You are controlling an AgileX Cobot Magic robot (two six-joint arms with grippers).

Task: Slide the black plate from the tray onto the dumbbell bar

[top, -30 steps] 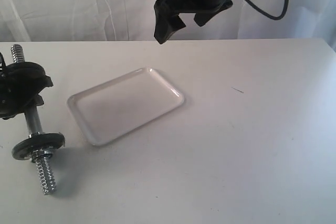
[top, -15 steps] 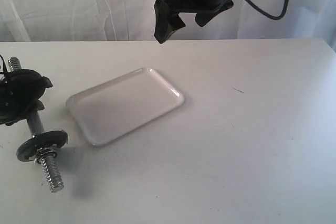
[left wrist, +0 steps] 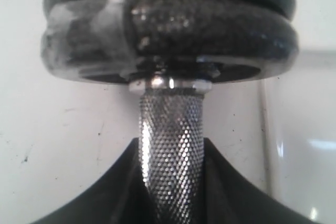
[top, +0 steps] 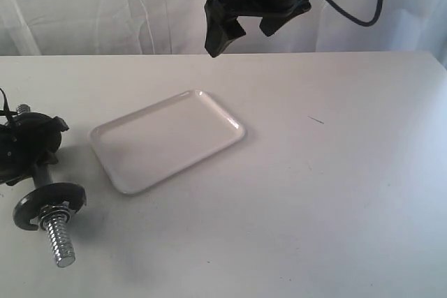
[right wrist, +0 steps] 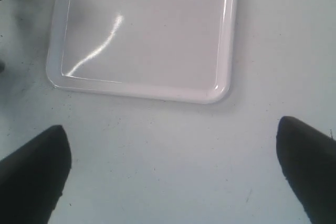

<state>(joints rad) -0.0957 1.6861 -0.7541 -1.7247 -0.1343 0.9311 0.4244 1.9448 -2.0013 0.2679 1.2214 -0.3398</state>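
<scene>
The white tray [top: 167,141] lies on the table with nothing in it; it also shows in the right wrist view [right wrist: 142,35]. My left gripper [top: 28,148] is shut on the knurled middle of the dumbbell bar [left wrist: 170,150] at the far left. Two black discs [left wrist: 168,30] sit stacked on the bar just beyond the jaws, against a silver nut. I cannot tell which of them is the black plate. A black disc [top: 49,204] and a threaded end [top: 57,242] point toward the front. My right gripper [top: 244,22] hangs open high above the tray's far side.
A white curtain hangs behind the table's far edge. A small dark mark [top: 316,120] lies on the table right of the tray. The tray's rim [left wrist: 265,129] runs close beside the bar in the left wrist view.
My left gripper has lowered and tilted the dumbbell bar; its far threaded end now barely shows behind the gripper. The right arm and the tray have not moved.
</scene>
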